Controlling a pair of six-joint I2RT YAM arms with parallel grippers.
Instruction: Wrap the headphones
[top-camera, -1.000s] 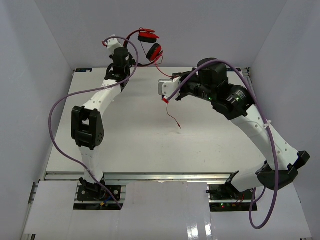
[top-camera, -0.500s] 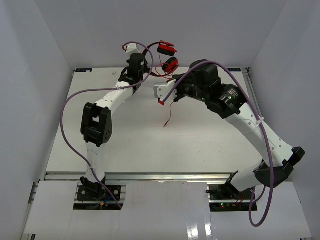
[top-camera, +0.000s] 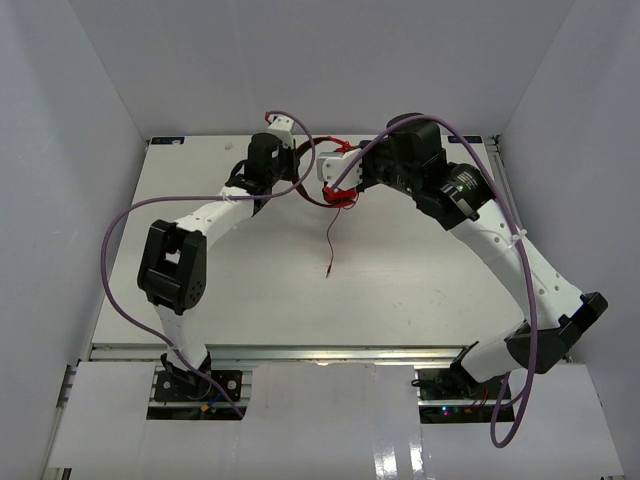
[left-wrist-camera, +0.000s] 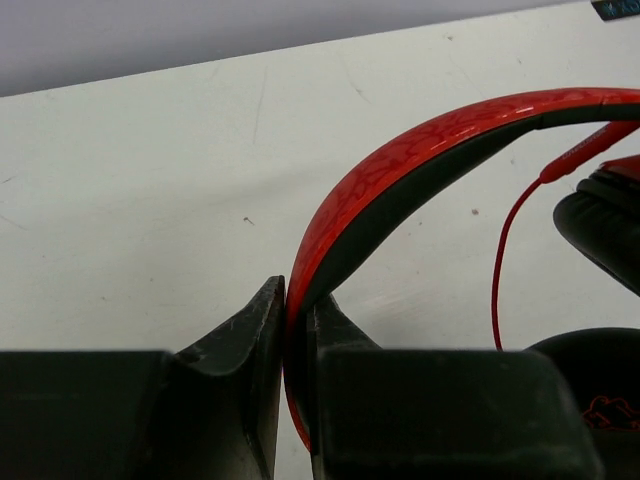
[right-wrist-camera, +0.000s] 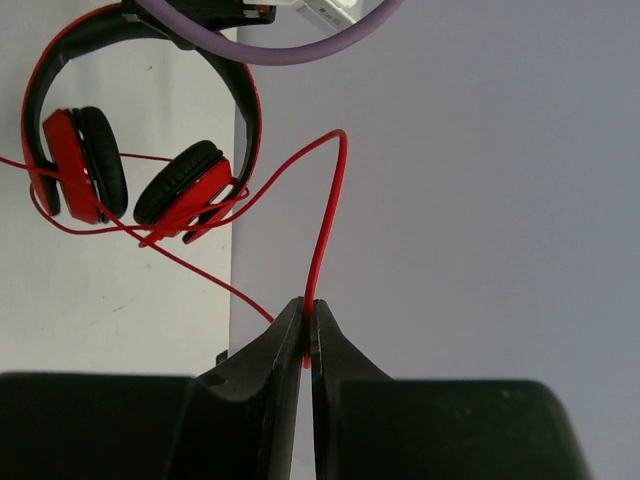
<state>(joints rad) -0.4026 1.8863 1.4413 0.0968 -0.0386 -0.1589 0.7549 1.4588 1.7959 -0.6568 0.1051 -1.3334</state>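
Headphones (right-wrist-camera: 68, 165) moved toward right gripper (right-wrist-camera: 305, 318); left gripper (left-wrist-camera: 289, 300) clamps headband (left-wrist-camera: 400, 170), right gripper pinches red cable (right-wrist-camera: 327, 225) rising from its tips.

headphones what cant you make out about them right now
Top external: ear cups partly hidden under the right gripper.
Left wrist: ear cups cut off by the right edge; the headband's middle is partly hidden between the left fingers.
Right wrist: cable too thin and tangled to count loops; its free end is hidden below the right fingers.
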